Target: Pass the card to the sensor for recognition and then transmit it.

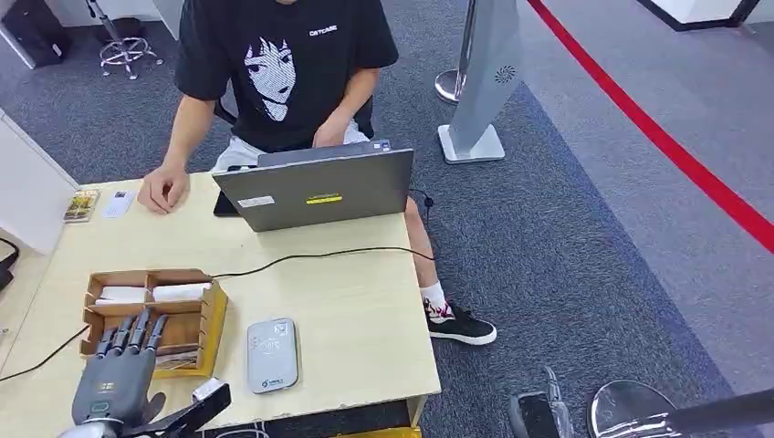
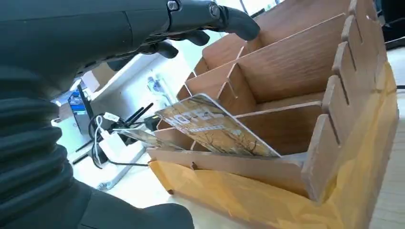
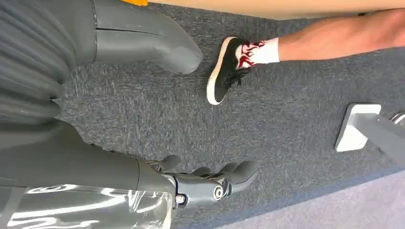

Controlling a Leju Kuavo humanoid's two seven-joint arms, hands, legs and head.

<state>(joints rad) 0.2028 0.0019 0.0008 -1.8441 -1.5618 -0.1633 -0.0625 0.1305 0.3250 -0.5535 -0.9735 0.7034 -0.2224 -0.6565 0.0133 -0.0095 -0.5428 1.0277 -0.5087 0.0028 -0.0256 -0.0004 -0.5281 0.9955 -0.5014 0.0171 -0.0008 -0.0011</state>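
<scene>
The card [image 2: 215,128] lies tilted in the near compartment of the wooden box [image 2: 296,86], one edge propped up on the front wall, its printed face showing. In the left wrist view it sits at the centre of the frame. Its long axis seems to run along the compartment, roughly parallel to the dividers, though part of it is hidden behind the wall.

In the head view the box [image 1: 196,315] stands at the lower left of the frame on the table [image 1: 356,301]. The card there is only a thin pale sliver in the front slot, too small to read.

The left hand [image 1: 119,370] hovers over the box's near end, fingers [image 1: 137,333] spread and stretched forward, holding nothing. In the wrist view its fingers [image 2: 229,19] reach across the upper part of the frame, above the card and apart from it, so the card lies below and just ahead of the fingertips. My judgement is that the coming move is a short drop onto the raised edge.

The sensor [image 1: 272,354], a flat grey pad, lies just beside the box toward lower centre, an easy sweep for this same hand.

The right hand [image 3: 210,183] hangs over the carpet at the lower middle of its own view, fingers loosely curled, holding nothing, well apart from the table. The left hand is plainly the nearer one.

A person [image 1: 283,64] sits behind a laptop [image 1: 315,187] at the top of the head view.
</scene>
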